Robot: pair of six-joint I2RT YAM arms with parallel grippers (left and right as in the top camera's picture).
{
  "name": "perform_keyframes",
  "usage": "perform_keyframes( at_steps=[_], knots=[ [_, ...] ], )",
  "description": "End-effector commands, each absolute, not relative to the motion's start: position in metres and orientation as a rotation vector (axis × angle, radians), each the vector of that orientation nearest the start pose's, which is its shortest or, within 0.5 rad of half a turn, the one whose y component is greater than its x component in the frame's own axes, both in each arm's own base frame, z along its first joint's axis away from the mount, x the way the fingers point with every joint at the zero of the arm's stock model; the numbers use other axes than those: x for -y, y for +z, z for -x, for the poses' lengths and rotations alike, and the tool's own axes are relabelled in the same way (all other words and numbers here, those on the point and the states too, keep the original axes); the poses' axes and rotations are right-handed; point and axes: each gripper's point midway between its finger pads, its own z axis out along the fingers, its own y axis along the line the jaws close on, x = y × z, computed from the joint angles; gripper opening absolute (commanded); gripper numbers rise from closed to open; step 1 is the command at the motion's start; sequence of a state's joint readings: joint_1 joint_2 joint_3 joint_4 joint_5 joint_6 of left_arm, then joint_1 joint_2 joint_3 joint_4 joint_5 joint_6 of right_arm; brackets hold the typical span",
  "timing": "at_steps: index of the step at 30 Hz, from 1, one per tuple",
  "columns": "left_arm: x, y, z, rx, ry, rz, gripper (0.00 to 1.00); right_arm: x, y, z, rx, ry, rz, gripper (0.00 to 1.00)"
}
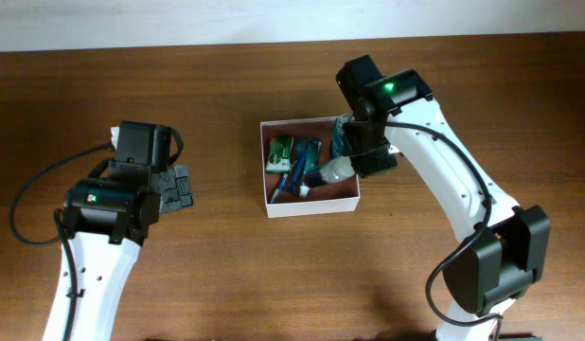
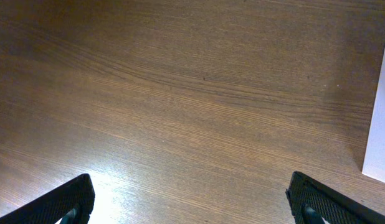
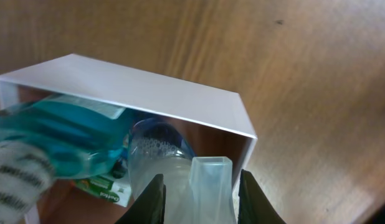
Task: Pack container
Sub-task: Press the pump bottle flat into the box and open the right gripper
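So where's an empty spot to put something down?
The bare table between the left gripper and the container is free, also in front of it. Inside is crowded: toiletries plus the right gripper holding a clear bottle.

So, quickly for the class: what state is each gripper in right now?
Left gripper: jaws open, nothing between them.
Right gripper: jaws shut on the bottle.

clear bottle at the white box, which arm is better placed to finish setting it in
Right. The right gripper clasps the clear plastic bottle of blue liquid inside the square white-walled container. The left gripper hangs open over the wooden table, beside the container.
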State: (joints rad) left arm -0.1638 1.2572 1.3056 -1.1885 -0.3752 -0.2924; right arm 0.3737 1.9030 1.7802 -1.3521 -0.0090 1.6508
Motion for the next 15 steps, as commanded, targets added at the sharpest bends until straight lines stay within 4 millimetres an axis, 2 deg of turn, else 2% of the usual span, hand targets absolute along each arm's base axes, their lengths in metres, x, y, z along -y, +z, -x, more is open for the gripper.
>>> perform_keyframes(
  at_steps=[1,10,15],
  knots=[
    [-0.02,0.223,-0.284,-2.606,0.369,0.298,0.99,-0.139,0.161,-0.365,-2.576,0.173,-1.609,0.19],
    [-0.02,0.223,-0.284,-2.606,0.369,0.298,0.99,-0.148,0.162,-0.361,-2.764,0.217,-1.321,0.21],
    [-0.02,0.223,-0.284,-2.606,0.369,0.298,0.99,-0.15,0.167,-0.364,-2.844,0.226,-1.075,0.24]
  ],
)
